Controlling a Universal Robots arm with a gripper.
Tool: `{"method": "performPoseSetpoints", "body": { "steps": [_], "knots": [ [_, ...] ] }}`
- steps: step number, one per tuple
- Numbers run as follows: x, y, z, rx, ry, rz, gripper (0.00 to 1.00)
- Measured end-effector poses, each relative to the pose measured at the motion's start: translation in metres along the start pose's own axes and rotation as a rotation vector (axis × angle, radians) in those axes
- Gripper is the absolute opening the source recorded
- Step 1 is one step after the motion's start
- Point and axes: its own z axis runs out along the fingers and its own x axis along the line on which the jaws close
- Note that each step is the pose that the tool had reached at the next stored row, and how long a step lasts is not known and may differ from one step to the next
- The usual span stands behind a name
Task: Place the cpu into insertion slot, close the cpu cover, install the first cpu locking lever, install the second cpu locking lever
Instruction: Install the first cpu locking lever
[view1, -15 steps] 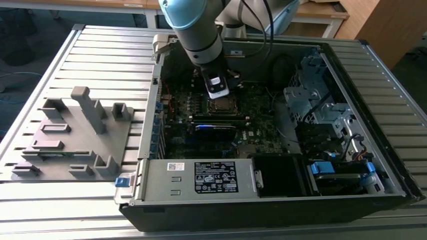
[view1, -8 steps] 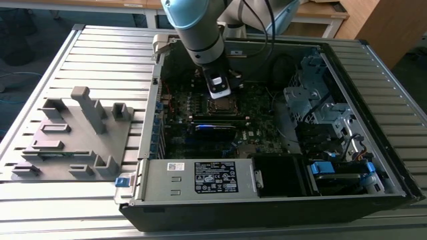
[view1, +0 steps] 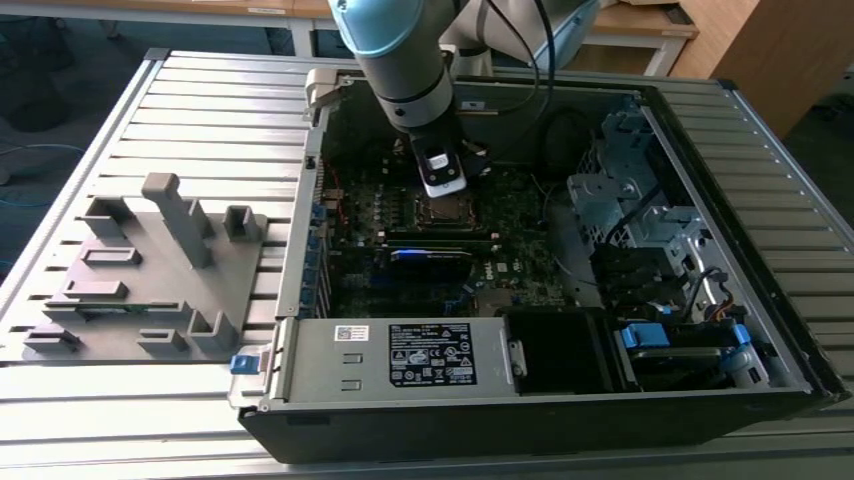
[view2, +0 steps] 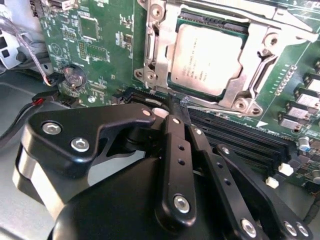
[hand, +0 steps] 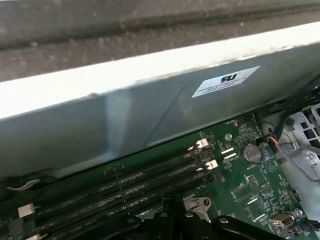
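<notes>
Your hand (view2: 178, 103), pressed together, at edge of cpu cover (view2: 252, 60): cpu (view2: 207, 57) seated, cover down, locking levers (view2: 240, 11) apparently pending.

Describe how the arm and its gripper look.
The arm is a round grey tube with a pale blue joint cover; black cables loop beside it. The gripper is matt black: a rounded body and flat linkage bars studded with silver screws.

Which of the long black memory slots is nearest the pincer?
The memory slot bordering the cpu cover; the pincer tip is at its edge, other slots lie farther from that cover.
</notes>
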Motion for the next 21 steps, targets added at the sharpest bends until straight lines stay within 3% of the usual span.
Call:
{"method": "performPoseSetpoints", "body": {
  "steps": [10, 21],
  "knots": [
    [0.0003, 0.0001, -0.0009, 0.0007, -0.0004, 0.000, 0.10],
    [0.0134, -0.0022, -0.0050, -0.0001, -0.0002, 0.001, 0.10]
  ]
}}
